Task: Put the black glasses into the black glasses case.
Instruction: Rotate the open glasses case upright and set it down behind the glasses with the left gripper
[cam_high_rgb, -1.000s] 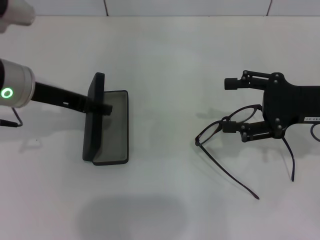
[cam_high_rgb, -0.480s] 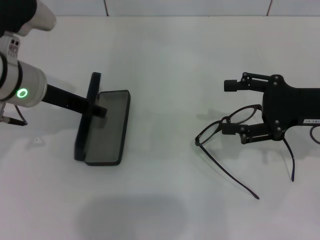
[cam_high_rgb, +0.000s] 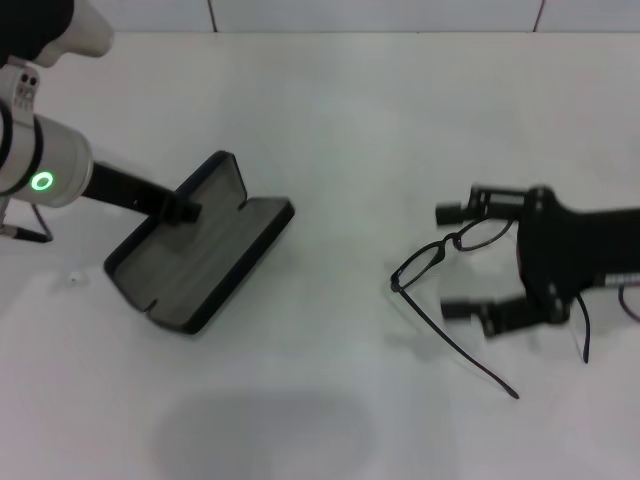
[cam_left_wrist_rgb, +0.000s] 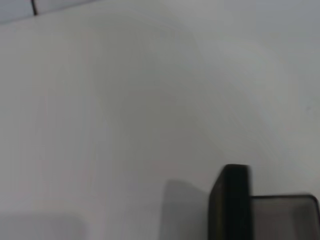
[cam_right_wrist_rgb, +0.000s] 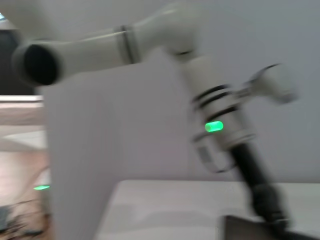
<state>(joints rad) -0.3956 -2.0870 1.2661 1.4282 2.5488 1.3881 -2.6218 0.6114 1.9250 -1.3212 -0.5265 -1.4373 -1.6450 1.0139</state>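
The black glasses case (cam_high_rgb: 215, 265) lies wide open on the white table at the left, grey lining up. My left gripper (cam_high_rgb: 185, 209) is at its far half, the lid, and is still closing on it. The case's edge also shows in the left wrist view (cam_left_wrist_rgb: 230, 205). The black glasses (cam_high_rgb: 438, 255) rest on the table at the right with their temple arms spread toward the near side. My right gripper (cam_high_rgb: 458, 262) is open wide. One fingertip is beyond the frame and the other is on its near side, so the lenses lie between them.
The white table (cam_high_rgb: 340, 120) runs back to a tiled wall. A small white speck (cam_high_rgb: 74, 280) lies left of the case. The right wrist view shows my left arm (cam_right_wrist_rgb: 220, 125) across the table.
The case lid has swung from upright to lying flat open, and the case has turned. My right gripper has moved toward the near side, its near finger moving away from the glasses frame.
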